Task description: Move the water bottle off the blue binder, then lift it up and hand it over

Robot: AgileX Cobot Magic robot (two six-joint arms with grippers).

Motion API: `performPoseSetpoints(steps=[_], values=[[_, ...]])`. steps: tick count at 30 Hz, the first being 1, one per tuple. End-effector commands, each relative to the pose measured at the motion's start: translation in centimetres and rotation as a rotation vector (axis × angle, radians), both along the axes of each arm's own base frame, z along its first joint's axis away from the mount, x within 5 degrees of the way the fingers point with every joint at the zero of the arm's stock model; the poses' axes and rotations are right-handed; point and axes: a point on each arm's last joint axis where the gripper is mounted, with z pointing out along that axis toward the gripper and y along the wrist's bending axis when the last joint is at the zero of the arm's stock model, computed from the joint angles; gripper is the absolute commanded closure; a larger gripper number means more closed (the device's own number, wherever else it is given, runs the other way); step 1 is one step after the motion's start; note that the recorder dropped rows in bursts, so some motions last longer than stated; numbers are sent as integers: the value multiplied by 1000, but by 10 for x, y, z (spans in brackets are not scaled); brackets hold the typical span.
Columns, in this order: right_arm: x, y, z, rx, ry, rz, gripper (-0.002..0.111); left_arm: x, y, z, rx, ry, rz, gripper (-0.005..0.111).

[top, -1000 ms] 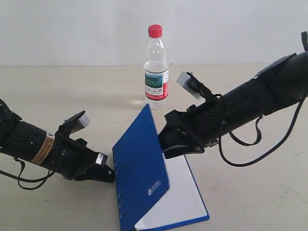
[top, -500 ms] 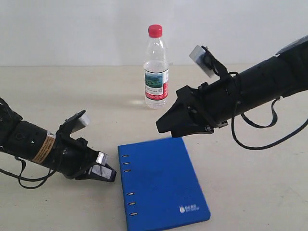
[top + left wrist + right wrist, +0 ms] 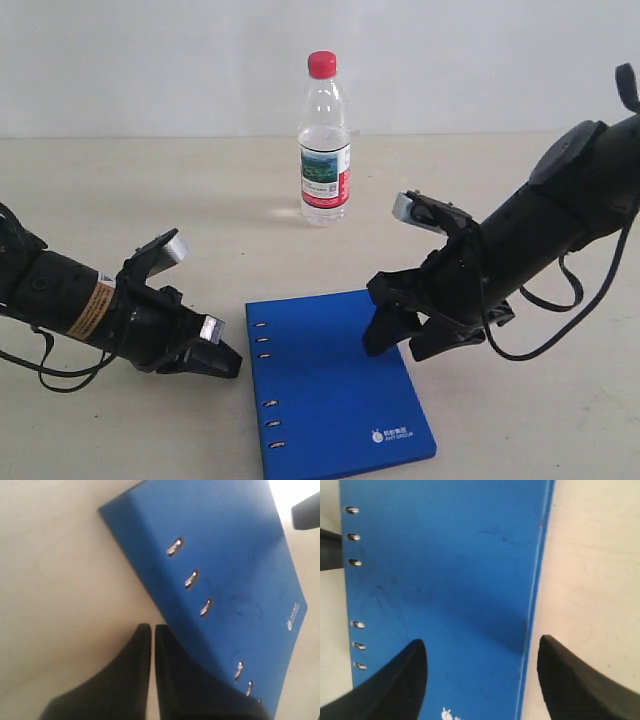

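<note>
The water bottle (image 3: 324, 138), clear with a red cap and a red, white and green label, stands upright on the table behind the blue binder (image 3: 335, 385). The binder lies flat and closed, its slots along the left spine edge. My left gripper (image 3: 226, 361) is shut, its tips on the table just beside the spine, also seen in the left wrist view (image 3: 148, 630) next to the blue binder (image 3: 225, 565). My right gripper (image 3: 400, 342) hangs open over the binder's right edge; in its wrist view (image 3: 481, 650) one finger is over the blue binder (image 3: 445, 570) cover and the other over the table.
A pale wall rises behind the beige table (image 3: 150, 200). Bare tabletop lies around the bottle and to both sides of the binder. Black cables hang from both arms.
The binder's cover stood raised a second ago and now lies flat and closed. My right gripper rose clear, then came down over the binder's right edge. The left arm and bottle stayed still.
</note>
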Motion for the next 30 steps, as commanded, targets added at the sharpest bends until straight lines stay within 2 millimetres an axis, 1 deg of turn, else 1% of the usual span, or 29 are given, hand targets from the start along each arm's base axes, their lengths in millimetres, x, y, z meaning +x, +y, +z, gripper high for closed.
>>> performPoseSetpoints(steps=[1,4,5,6,10,15,19,21,23,30], values=[[-2,4,-3,52,24,15,50,0,0,-3,26,-2,-6,102],[-4,11,3,157,29,48,50,0,0,-3,26,-1,-4,102],[-4,11,4,167,24,53,50,0,0,-3,26,-1,-4,102],[-4,12,4,165,21,52,50,0,0,-3,26,-1,-4,102],[-2,5,-5,55,13,36,50,0,0,-3,26,-1,-4,102],[3,5,3,52,-18,48,50,0,0,-3,26,-1,-4,102],[5,3,-9,9,-15,46,50,0,0,-3,26,-1,-4,102],[4,6,-14,31,12,42,50,0,0,-3,26,-1,-4,102],[3,9,-14,59,22,58,50,0,0,-4,28,-4,-5,102],[-4,21,-10,103,37,119,50,0,0,-4,29,-5,-3,102]])
